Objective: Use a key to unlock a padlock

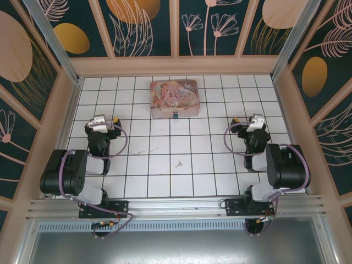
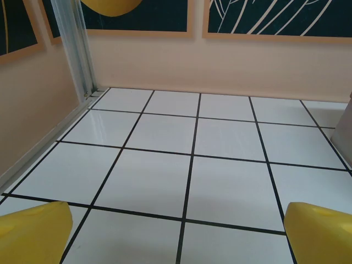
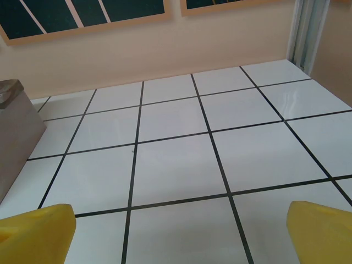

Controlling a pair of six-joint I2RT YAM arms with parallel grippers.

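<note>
The padlock (image 1: 175, 115) is a tiny blue body hanging at the front face of a pink tin box (image 1: 174, 98). In the middle of the tiled floor lies the key (image 1: 179, 163), a small dull metal piece. My left gripper (image 1: 104, 119) hovers over the left side of the floor, well left of both. Its yellow fingertips (image 2: 34, 234) are spread wide with bare tiles between them, so my left gripper (image 2: 179, 242) is open. On the right side, my right gripper (image 1: 246, 119) is open too. In its wrist view, my right gripper (image 3: 179, 239) has fingertips (image 3: 321, 232) far apart over bare tiles.
The tin box stands at the back centre; its grey side shows in the right wrist view (image 3: 14, 132) and as a sliver in the left wrist view (image 2: 344, 137). Peach walls (image 1: 176, 66) and aluminium posts (image 2: 77, 49) close the floor in.
</note>
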